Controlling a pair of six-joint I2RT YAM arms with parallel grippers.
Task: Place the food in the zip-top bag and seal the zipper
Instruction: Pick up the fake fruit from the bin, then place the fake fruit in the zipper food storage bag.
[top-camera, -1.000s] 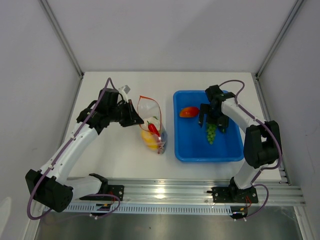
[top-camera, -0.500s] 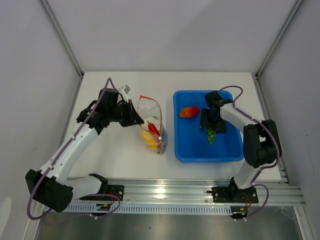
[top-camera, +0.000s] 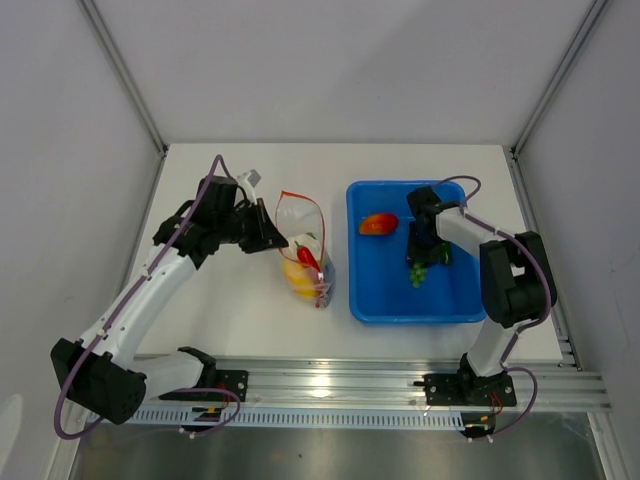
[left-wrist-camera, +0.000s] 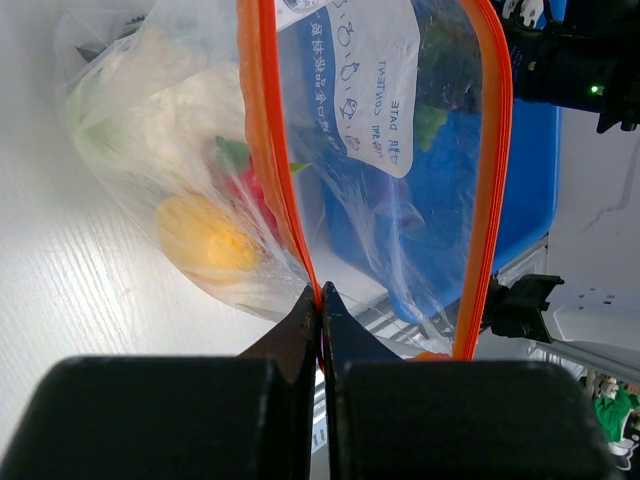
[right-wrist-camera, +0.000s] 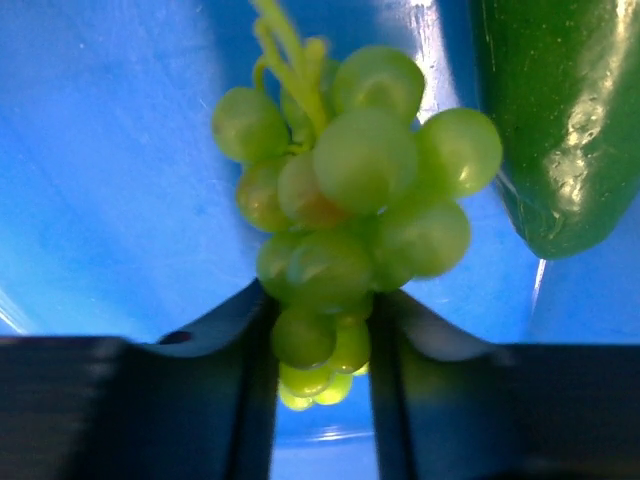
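The clear zip-top bag (top-camera: 305, 250) stands between the arms with its mouth held up. My left gripper (left-wrist-camera: 321, 300) is shut on the bag's red-orange zipper (left-wrist-camera: 262, 150). Inside the bag lie a white cauliflower (left-wrist-camera: 170, 110), a red chili (left-wrist-camera: 255, 190) and a yellow pepper (left-wrist-camera: 205, 237). In the blue tray (top-camera: 375, 300) my right gripper (right-wrist-camera: 320, 350) has its fingers pressed against both sides of the green grapes (right-wrist-camera: 350, 200). A dark green cucumber (right-wrist-camera: 555, 120) lies just right of the grapes. A red-orange mango (top-camera: 378, 223) sits at the tray's far left.
The blue tray (right-wrist-camera: 120, 150) stands right of the bag, its left wall close to the bag's side. White walls and metal posts (top-camera: 125, 75) close in the table on three sides. A metal rail (top-camera: 330, 385) runs along the near edge.
My right gripper has dropped lower over the grapes and closed its fingers onto them. The left arm and the bag have stayed still.
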